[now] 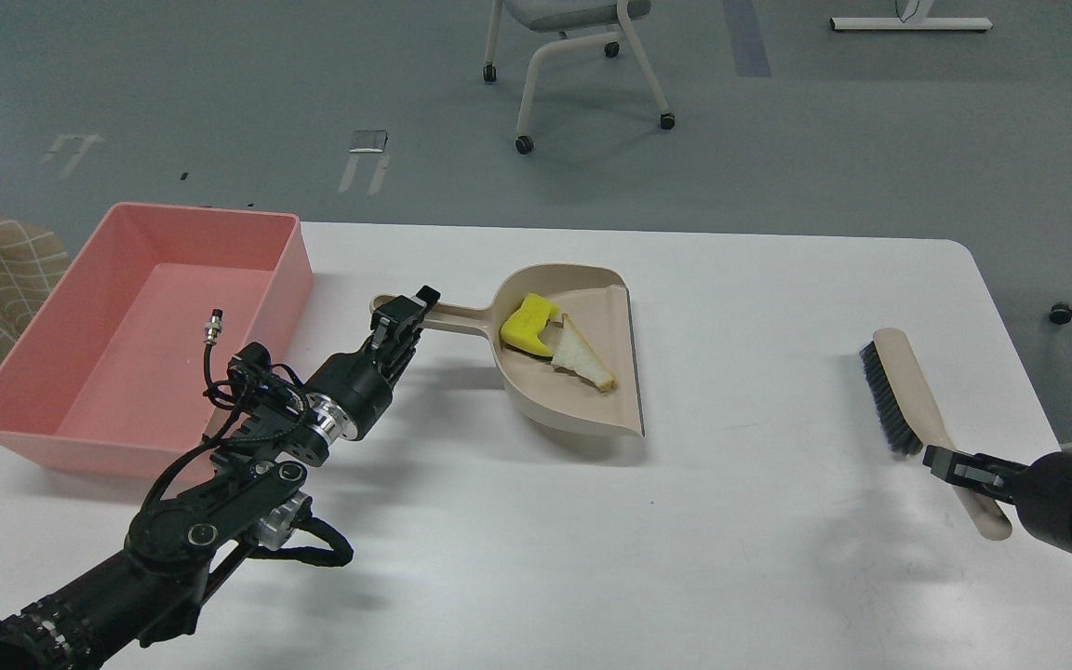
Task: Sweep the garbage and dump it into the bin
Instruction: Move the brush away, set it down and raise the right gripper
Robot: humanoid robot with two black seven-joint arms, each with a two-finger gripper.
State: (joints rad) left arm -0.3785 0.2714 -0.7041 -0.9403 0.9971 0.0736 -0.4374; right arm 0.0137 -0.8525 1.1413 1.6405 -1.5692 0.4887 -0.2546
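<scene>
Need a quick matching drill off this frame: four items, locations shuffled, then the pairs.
1 yellow sponge
2 dustpan handle
3 brush
4 pink bin

a table's left edge
b held by the right gripper
c inside the dustpan, beside the bread wedge
d gripped by the left gripper

Pairs: 1-c, 2-d, 3-b, 4-a

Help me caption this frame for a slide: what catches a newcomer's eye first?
The large pink plastic tray at the table's left, empty. Mid-table, the beige long-handled dustpan holds a bright yellow sponge and a white bread wedge. A beige black-bristled brush is held by the right gripper.
</scene>
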